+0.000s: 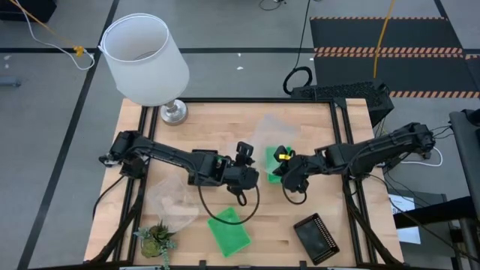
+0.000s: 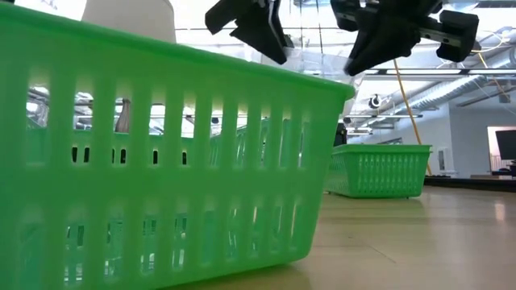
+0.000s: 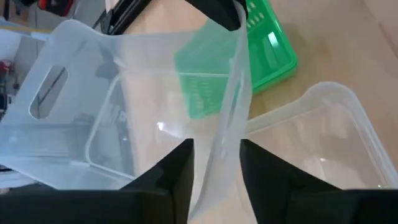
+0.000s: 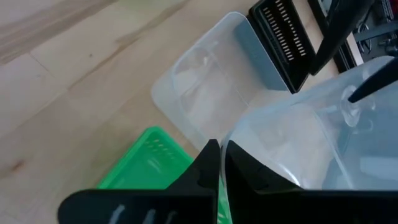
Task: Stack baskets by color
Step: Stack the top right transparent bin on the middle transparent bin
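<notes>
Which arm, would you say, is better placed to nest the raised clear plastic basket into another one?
Probably the right: the right gripper is shut on the raised clear plastic basket, another clear basket lying just beyond.

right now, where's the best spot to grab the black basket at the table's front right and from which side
Take the black basket by the rim of one long wall, coming straight down from above. It sits upright and open-topped, apart from the other baskets, so a thin wall should fit between the fingers. The right gripper is the nearer one.

Right gripper [image 4: 219, 163] fingers [image 4: 202, 165] pinching rim of clear basket [image 4: 323, 143]; another clear basket [image 4: 211, 87] lying beyond it on counter [image 4: 68, 87], black basket [image 4: 283, 37] touching that, green basket [image 4: 152, 165] beside fingers.
</notes>
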Available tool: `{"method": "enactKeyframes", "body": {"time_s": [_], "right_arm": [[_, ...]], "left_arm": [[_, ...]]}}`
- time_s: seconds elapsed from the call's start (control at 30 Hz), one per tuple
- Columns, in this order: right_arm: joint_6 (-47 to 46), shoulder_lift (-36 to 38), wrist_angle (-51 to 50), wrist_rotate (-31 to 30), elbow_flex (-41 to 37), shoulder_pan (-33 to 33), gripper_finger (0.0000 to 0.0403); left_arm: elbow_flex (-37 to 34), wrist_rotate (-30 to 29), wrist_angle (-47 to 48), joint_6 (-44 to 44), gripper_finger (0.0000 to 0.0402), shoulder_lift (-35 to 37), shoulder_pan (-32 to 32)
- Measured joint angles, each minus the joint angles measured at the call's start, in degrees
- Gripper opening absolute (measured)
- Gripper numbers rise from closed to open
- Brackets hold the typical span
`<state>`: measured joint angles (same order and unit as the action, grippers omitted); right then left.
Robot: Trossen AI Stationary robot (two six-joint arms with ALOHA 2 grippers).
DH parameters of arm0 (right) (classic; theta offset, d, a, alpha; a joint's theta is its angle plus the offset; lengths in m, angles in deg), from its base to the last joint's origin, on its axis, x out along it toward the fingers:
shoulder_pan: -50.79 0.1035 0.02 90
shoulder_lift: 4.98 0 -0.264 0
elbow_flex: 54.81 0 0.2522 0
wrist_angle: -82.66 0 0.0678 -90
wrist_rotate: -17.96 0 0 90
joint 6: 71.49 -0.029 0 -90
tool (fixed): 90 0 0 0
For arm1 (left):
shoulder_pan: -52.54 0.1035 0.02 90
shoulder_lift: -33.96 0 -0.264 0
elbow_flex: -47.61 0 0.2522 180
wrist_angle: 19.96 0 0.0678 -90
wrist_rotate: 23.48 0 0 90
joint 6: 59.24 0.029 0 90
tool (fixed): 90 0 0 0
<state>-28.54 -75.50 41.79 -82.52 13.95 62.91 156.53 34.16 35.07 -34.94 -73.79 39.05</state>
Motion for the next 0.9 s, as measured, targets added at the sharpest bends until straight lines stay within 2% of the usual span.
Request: {"method": "enactKeyframes", "body": {"time_s": [0.2,0.4,0.5,0.63,0.9], "right_arm": [[0.43,0.0,-0.53,0.03,0.0,0.02,0.0002],[1.91,-0.02,-0.14,-0.12,0.0,0.74,0.0011],[1.42,0.0,1.01,-1.56,0.0,1.37,0.0025],[-1.45,0.0,2.32,-4.78,-0.02,2.43,0.0057],[-8.15,2.86,7.92,-4.75,0.0,5.43,0.0158]], "left_arm": [[0.0,0.2,0.57,-0.64,0.0089,0.0,-0.13],[-0.01,2.33,2.67,-2.49,0.0016,0.0,-0.31],[-0.02,2.6,2.86,-3.53,0.001,0.02,-0.43],[-0.02,2.56,3.53,-5.45,0.0012,0.02,-0.9],[-0.04,2.49,5.23,-12.7,0.0008,0.02,-2.07]]}}
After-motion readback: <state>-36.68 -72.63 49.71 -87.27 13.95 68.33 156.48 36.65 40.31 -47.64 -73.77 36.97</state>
